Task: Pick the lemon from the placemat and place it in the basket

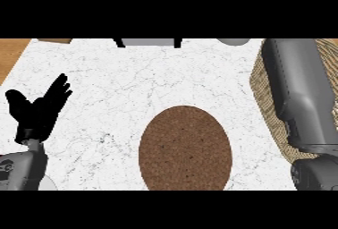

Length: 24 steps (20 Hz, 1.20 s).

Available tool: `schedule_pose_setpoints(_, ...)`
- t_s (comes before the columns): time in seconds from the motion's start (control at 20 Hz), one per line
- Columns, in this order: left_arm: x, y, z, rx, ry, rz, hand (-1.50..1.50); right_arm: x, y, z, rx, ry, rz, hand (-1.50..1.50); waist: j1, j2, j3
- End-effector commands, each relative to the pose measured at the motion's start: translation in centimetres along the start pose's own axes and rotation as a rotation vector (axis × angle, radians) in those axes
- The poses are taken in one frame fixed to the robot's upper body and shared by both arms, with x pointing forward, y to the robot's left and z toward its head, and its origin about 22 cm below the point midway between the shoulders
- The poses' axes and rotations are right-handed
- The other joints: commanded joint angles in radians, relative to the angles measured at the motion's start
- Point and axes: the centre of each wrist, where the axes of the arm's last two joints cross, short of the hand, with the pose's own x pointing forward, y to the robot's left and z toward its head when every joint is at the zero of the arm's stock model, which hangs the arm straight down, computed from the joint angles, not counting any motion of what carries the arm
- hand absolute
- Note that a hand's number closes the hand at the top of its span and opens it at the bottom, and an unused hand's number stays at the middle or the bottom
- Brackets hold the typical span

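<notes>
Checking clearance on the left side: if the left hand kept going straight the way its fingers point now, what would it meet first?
Nothing near, it seems. The left hand is open, fingers pointing up and slightly right over bare white counter. That line stays free up to the grey object at the far edge, though depth is unclear.

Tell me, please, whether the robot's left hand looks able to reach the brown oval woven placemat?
Probably yes: the black left hand rests open at the view's left, and nothing stands between it and the placemat on the white marble counter.
</notes>
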Motion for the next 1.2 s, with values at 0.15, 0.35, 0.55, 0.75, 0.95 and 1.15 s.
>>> schedule_pose_setpoints(0.15, -0.7, 0.2, 0.5, 0.009, -0.012, -0.018, 0.00, -4.1, 1.0, -3.0, -0.179, 0.295, -0.035, 1.50, -0.004, 0.006, -0.001)
schedule_pose_setpoints(0.35, -0.7, -1.5, 0.7, 0.012, -0.024, -0.011, 0.00, -6.4, 2.4, -1.2, -0.106, 0.337, -0.061, -1.50, 0.002, 0.004, 0.001)
schedule_pose_setpoints(0.55, 0.6, -0.6, -0.8, -0.005, -0.006, 0.001, 0.00, -5.7, 1.6, -1.0, -0.094, 0.290, -0.068, -1.50, -0.001, 0.004, 0.000)
schedule_pose_setpoints(0.75, -0.9, -1.4, 0.8, -0.011, 0.001, 0.005, 0.00, -8.1, 2.6, -0.9, -0.114, 0.261, -0.119, -1.50, 0.006, 0.002, 0.001)
schedule_pose_setpoints(0.95, 0.8, 0.3, 0.5, -0.009, 0.007, -0.014, 0.00, -7.8, -0.1, -3.2, -0.242, 0.351, -0.287, -1.50, 0.003, -0.002, 0.001)
schedule_pose_setpoints(1.15, -0.8, -0.2, 0.7, 0.015, 0.007, 0.003, 0.00, -8.5, -3.2, -4.0, -0.356, 0.410, -0.407, -1.50, -0.019, -0.009, -0.001)
